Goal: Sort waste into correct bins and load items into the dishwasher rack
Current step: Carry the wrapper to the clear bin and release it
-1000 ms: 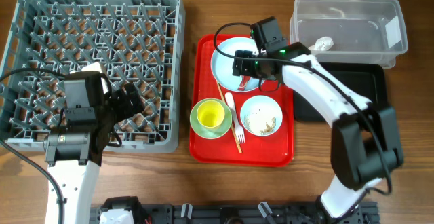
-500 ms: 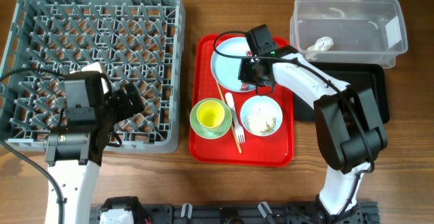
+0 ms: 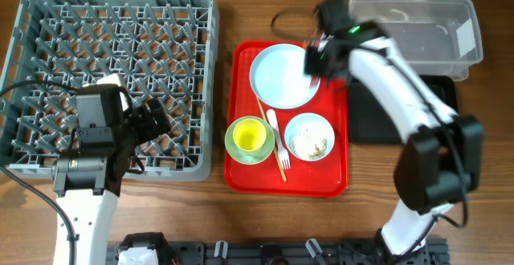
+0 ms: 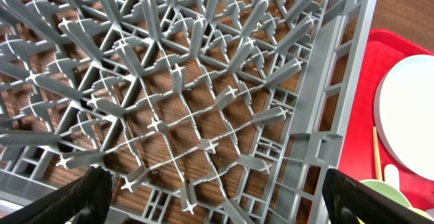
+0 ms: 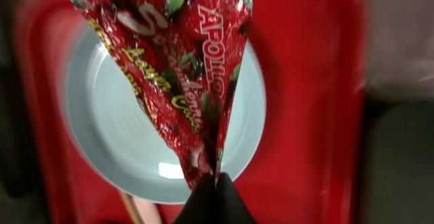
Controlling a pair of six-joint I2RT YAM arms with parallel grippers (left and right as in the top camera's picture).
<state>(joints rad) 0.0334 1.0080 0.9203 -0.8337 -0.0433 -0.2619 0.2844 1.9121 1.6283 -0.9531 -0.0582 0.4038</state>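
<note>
1. Above the round pale-blue plate, the small red snack wrapper hangs by one end from the right fingers, which are clamped together on it. It dangles clear of the plate, likely so that it can be carried to a bin.
2. Under it, the plate sits on the large red tray. A yellow cup stands in a pale-green bowl beside a small pale-blue bowl of rice-like scraps. A white fork and a thin wooden stick lie between the two bowls.
3. Just right of the red tray on the wooden tabletop are the clear plastic rectangular tub and the shallow black tray. That is the right arm's side, which may be why it handles waste.
4. Over the large grey pegged dishwasher rack, the left fingers are spread apart and hold nothing, seemingly waiting for dishes.
5. Only the right wrist view shows the grip and the wrapper's print. Overhead, that arm is a blur near the tub's left end and the grip cannot be read. The left wrist view adds bare pegs below.
</note>
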